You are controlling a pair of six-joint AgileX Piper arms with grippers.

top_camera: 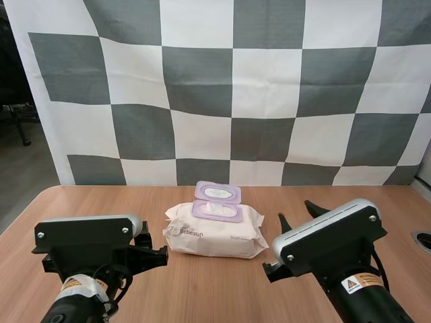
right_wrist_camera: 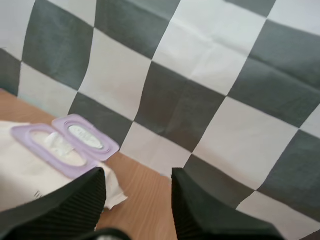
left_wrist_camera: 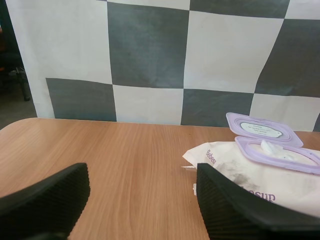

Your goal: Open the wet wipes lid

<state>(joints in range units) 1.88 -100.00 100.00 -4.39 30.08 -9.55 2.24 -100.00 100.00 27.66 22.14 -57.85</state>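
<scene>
A white pack of wet wipes (top_camera: 214, 232) lies in the middle of the wooden table (top_camera: 222, 289). Its lilac lid (top_camera: 217, 193) is flipped back and lies open behind the dispensing frame, where a wipe pokes out. My left gripper (top_camera: 153, 250) hovers low, just left of the pack, open and holding nothing. My right gripper (top_camera: 295, 212) sits to the pack's right, tilted upward, also open and holding nothing. In the left wrist view the pack (left_wrist_camera: 260, 170) and raised lid (left_wrist_camera: 262, 129) lie beyond my gripper (left_wrist_camera: 142, 200). In the right wrist view the pack (right_wrist_camera: 30, 175) and lid (right_wrist_camera: 86, 137) lie beside my gripper (right_wrist_camera: 137, 200).
Bare wood stretches in front of the pack between both arms. The table's rounded back left corner (top_camera: 50, 192) is near the left arm. A dark round fitting (top_camera: 423, 240) sits at the table's right edge.
</scene>
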